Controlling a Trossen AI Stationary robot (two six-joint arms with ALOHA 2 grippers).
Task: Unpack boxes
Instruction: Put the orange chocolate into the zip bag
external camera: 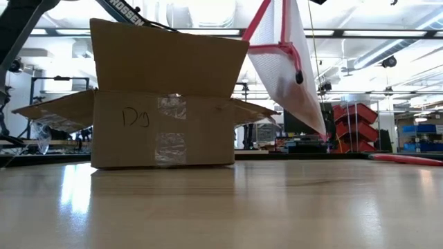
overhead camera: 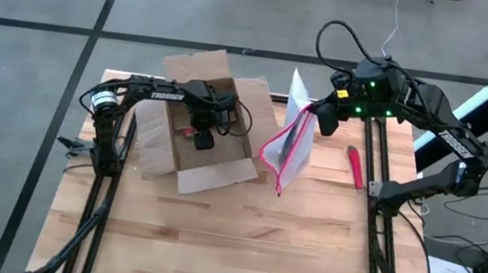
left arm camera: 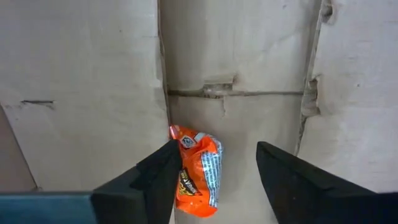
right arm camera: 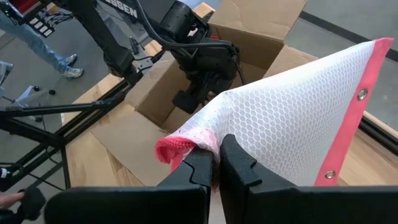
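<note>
Two grippers: left gripper (left arm camera: 214, 171), jaws apart, straddles an orange snack packet (left arm camera: 198, 172) inside the cardboard box (overhead camera: 210, 165); right gripper (right arm camera: 216, 163), jaws clamped, holds a mesh pouch (right arm camera: 292, 118).

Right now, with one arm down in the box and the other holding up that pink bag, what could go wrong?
The left hand hangs open inside the cardboard box, with the orange snack packet beside one finger rather than centred, so closing might only nudge it. The right hand pinches just a corner of the mesh bag, which dangles beside the box; it could slip out or snag a flap.
</note>
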